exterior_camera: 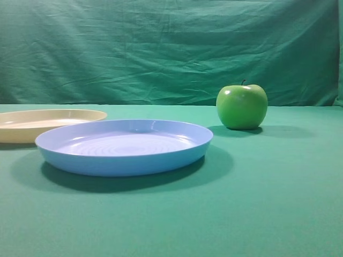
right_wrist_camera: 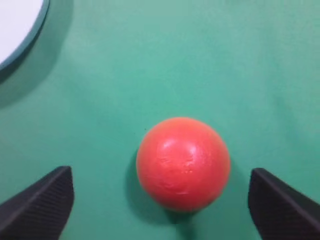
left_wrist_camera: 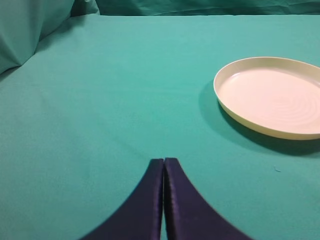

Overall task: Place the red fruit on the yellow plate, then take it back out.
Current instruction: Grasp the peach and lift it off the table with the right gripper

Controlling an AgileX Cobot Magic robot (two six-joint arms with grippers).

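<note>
- One red fruit (right_wrist_camera: 183, 163) is sitting on the green cloth (right_wrist_camera: 200, 60) between my right gripper's (right_wrist_camera: 170, 205) two dark fingers (right_wrist_camera: 40, 205), which are standing wide apart and touching neither side of it.
- I am judging that this spread is giving the fruit room, so my jaws are straddling it rather than holding it.
- At the upper left of the right wrist view a pale plate edge (right_wrist_camera: 20, 35) is showing, well apart from the fruit; I cannot tell which plate it is.
- The yellow plate (left_wrist_camera: 272, 97) is lying bare in the left wrist view, so the fruit is not resting on it.
- My left gripper (left_wrist_camera: 164, 162) is hanging closed on nothing, fingertips pressed together, apparently idling clear of the work.
- Farther out, the blue plate (exterior_camera: 124, 147) and green apple (exterior_camera: 241, 106) are sitting untouched.
</note>
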